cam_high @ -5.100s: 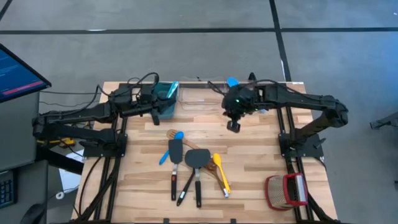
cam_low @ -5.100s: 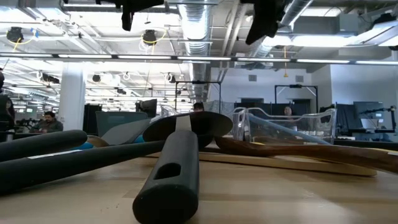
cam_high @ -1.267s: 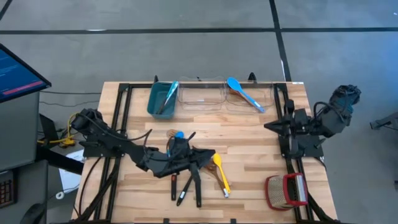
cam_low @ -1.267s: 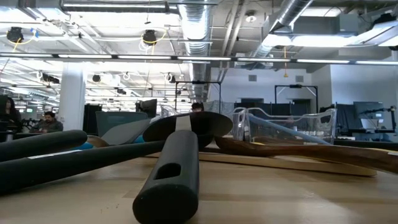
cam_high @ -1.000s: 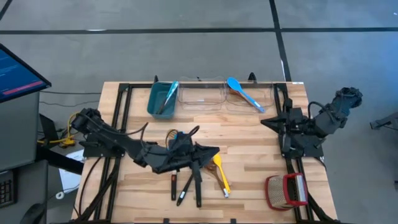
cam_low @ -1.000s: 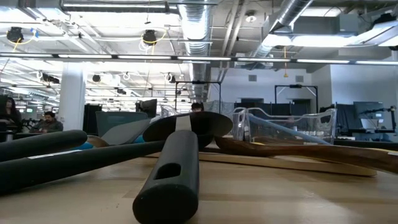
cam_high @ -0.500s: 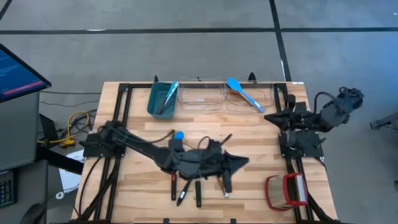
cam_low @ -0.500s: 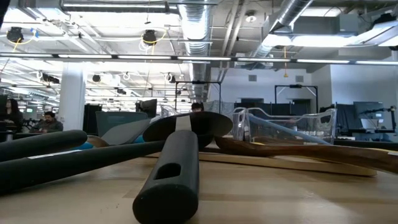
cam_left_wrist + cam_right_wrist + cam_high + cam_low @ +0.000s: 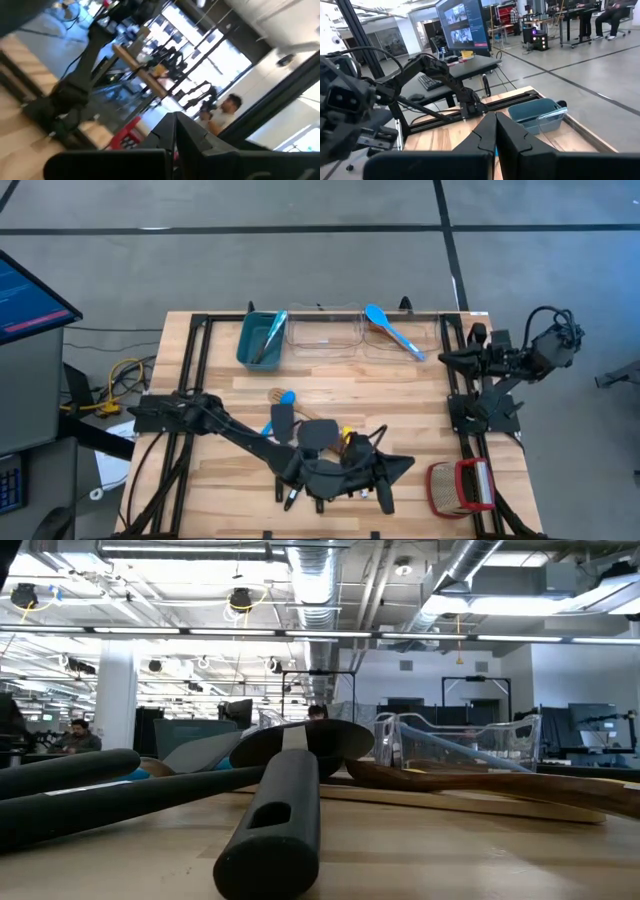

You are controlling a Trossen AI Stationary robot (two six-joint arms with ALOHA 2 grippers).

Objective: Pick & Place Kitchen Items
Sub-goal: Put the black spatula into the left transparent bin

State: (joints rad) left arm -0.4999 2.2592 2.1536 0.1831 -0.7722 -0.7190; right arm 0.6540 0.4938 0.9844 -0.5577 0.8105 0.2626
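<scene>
Here, left gripper [image 9: 405,464] near table [image 9: 220,480] front edge

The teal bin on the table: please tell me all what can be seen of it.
The teal bin is a small rectangular open-top container, plastic by its look, with rounded corners. It stands upright at the far edge of the wooden table, left of centre in the high view, directly beside a clear container. One long utensil with a pale metallic look lies slanted inside it. No gripper touches it.
</scene>
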